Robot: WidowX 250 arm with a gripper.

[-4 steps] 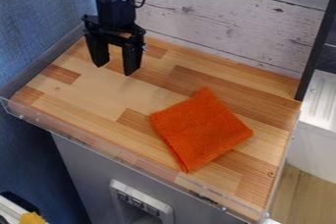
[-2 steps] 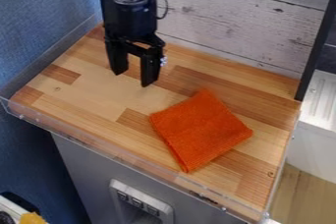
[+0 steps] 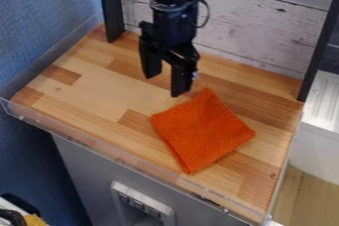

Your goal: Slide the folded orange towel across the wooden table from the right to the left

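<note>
Folded into a rough square, the cloth (image 3: 202, 132) looks bright orange.

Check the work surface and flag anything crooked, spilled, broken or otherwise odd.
Nothing looks spilled or broken. The orange cloth lies folded but at a slant on the wooden surface, its layers slightly offset along the left edge, which seems ordinary. The gripper, open and empty, hangs just beyond the cloth's far corner.

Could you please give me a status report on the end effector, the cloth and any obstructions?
End effector open, empty, near orange cloth. Cloth folded, flat on wooden counter. Clear guard along near edge, not between them.
</note>
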